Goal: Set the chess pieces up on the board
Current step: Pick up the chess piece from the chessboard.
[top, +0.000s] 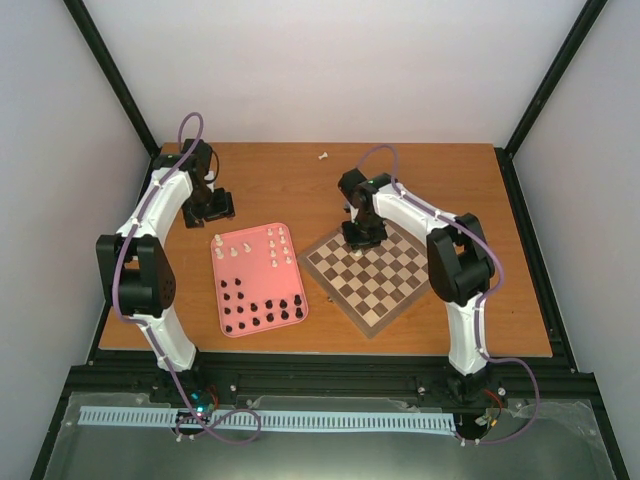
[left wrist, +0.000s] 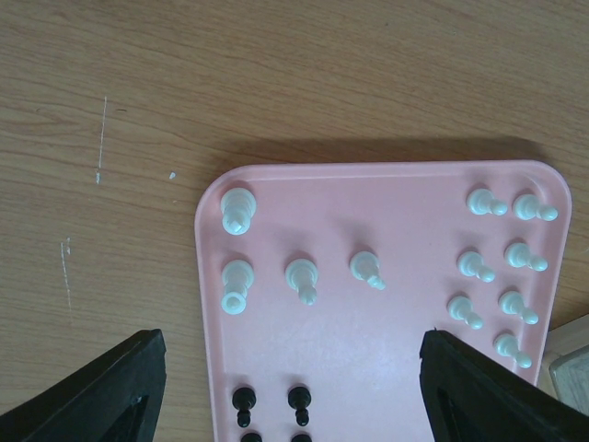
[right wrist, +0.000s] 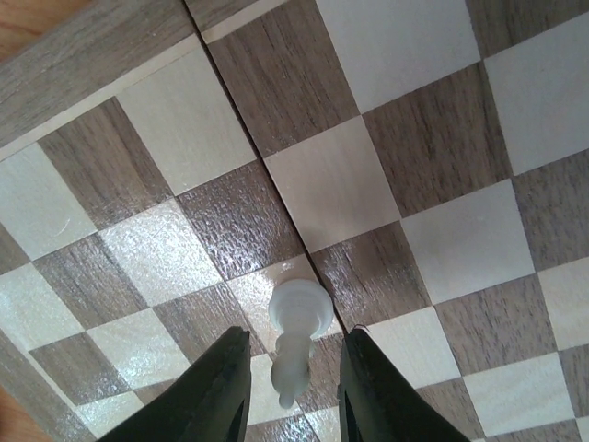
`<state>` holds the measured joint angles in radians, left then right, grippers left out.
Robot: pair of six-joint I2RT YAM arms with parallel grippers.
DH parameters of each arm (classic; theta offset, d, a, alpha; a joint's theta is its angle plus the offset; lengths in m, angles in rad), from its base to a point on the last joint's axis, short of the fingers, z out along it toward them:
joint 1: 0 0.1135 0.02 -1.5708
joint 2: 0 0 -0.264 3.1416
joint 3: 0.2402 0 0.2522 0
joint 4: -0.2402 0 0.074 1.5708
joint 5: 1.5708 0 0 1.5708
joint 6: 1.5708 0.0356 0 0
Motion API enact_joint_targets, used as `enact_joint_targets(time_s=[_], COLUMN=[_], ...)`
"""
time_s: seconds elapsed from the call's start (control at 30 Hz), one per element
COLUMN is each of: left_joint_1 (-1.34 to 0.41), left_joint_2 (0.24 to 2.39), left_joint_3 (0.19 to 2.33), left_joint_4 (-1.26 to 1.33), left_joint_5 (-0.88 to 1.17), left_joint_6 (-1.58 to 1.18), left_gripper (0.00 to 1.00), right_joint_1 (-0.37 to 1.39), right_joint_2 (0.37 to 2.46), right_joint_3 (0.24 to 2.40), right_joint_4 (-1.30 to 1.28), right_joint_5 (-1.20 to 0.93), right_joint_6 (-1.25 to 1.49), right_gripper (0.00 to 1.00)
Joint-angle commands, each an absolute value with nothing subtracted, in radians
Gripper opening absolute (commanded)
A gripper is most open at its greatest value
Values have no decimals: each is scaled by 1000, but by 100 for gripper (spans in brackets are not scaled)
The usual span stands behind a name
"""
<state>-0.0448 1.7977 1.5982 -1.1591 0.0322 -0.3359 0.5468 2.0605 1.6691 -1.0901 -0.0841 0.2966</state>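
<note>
Left arm (top: pixel 150 262): is reaching up the left side of the table (top: pixel 440 180) toward its far edge.
Left gripper (top: pixel 213 206): is hovering over the far end of the pink tray (top: pixel 256 272) with its jaws spread wide and nothing between them. In the left wrist view only the two black finger ends are showing, cut off by the lower edge.
Pink tray: is lying flat, just left of the board (top: pixel 378 275).
Cream pieces (left wrist: pixel 237 210): eleven are standing or leaning in the far half of the tray, four in a loose group on the left and seven clustered on the right.
Black pieces (top: pixel 262 308): are filling the near half of the tray. The exact count is hard to read from overhead, and the left wrist view is cutting off all but the first few.
Small white object (top: pixel 323 155): is lying alone near the far table edge — too small to identify.
Board: is sitting turned corner-on to the arms, with a seam running across its squares.
Right gripper (top: pixel 357 236): is pointing down over the board's far-left edge, jaws drawn narrow.
Fingers (right wrist: pixel 219 391): are flanking one cream piece (right wrist: pixel 298 311), with a sliver of board showing on each side of it — no contact is visible.
Cream piece: is showing its base just left of the seam, on a pale square. Whether it is resting on the board or is lifted cannot be told, and overhead it is only a small pale shape by the gripper.
Right arm (top: pixel 455 265): is arching over the board's right side.
</note>
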Motion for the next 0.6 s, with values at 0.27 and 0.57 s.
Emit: enact_joint_targets(time_s=[0.27, 0.57], left_joint_1=[-37, -37], left_joint_2=[1805, 1797], left_joint_3=[1643, 1636], left_joint_4=[-1152, -1151], left_joint_5=[41, 44], left_joint_6=[-320, -319], left_gripper=[77, 77], right_joint_1=[554, 532], right_joint_2=[2088, 2020], right_joint_3=[1691, 1697], right_joint_4=[-1103, -1135], right_joint_5=[-67, -12], right_joint_6=[287, 291], right_gripper=[13, 6])
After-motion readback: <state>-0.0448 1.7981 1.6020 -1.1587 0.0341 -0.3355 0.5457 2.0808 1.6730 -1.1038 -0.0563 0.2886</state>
